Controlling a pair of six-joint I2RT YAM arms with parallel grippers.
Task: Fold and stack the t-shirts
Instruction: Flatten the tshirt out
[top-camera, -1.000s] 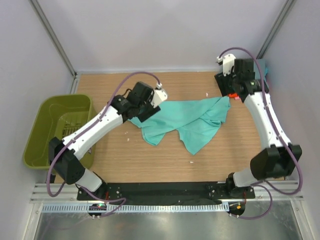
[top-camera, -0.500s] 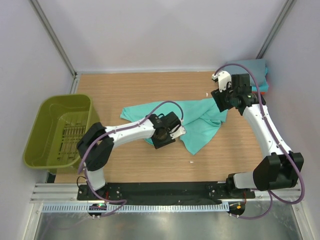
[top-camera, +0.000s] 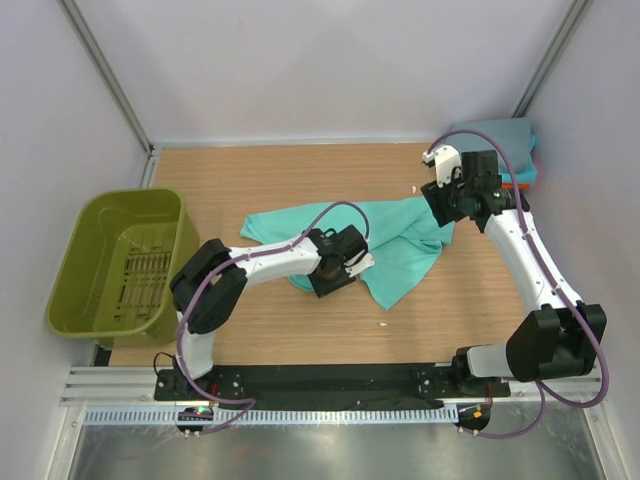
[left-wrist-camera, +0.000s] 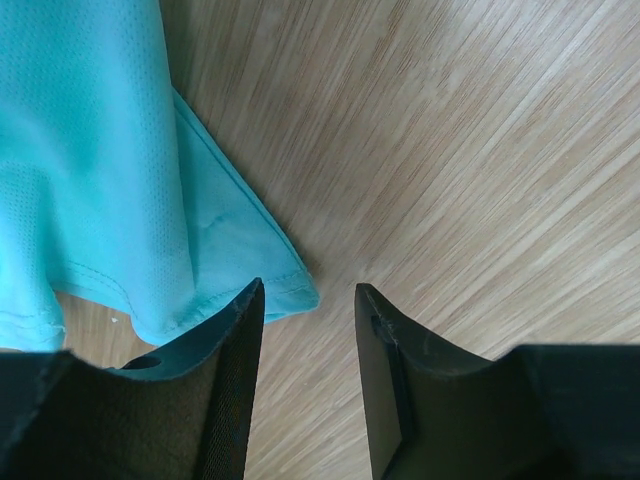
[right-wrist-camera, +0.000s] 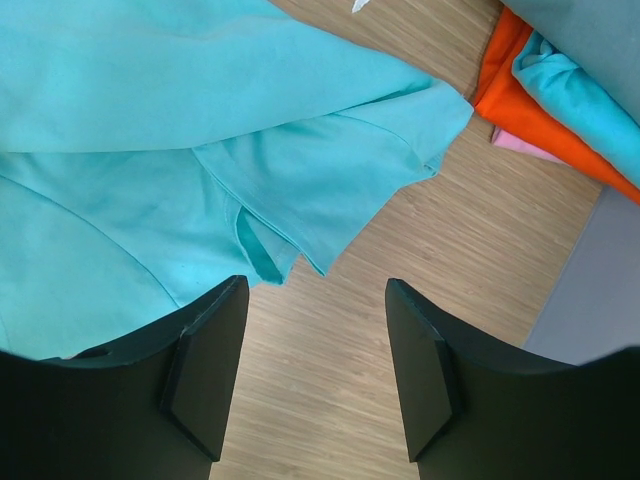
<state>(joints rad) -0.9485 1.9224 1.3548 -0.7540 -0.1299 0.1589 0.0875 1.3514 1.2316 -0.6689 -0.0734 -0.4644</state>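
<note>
The mint-green t-shirt (top-camera: 385, 235) lies rumpled and spread across the middle of the table. My left gripper (top-camera: 335, 272) hovers low at the shirt's near edge. In the left wrist view it (left-wrist-camera: 308, 295) is open over bare wood, and a hemmed corner of the shirt (left-wrist-camera: 110, 170) lies just beyond the left fingertip. My right gripper (top-camera: 445, 205) is above the shirt's right end, open (right-wrist-camera: 315, 290), with a sleeve (right-wrist-camera: 330, 170) just ahead of it and nothing between the fingers. Folded t-shirts (top-camera: 505, 140) are stacked at the back right corner, where orange-red (right-wrist-camera: 510, 70) and cyan (right-wrist-camera: 590, 95) cloth show.
An olive-green plastic basket (top-camera: 75, 270) stands at the table's left edge. A scrap of pink cloth (right-wrist-camera: 522, 147) pokes out under the stack. White walls close off the back and both sides. Small white specks (top-camera: 383, 323) lie on the wood.
My left gripper left the shirt's back-left end, swung to its near hem corner and narrowed its jaws. That end now lies spread out. My right gripper moved slightly from the stack toward the shirt.
</note>
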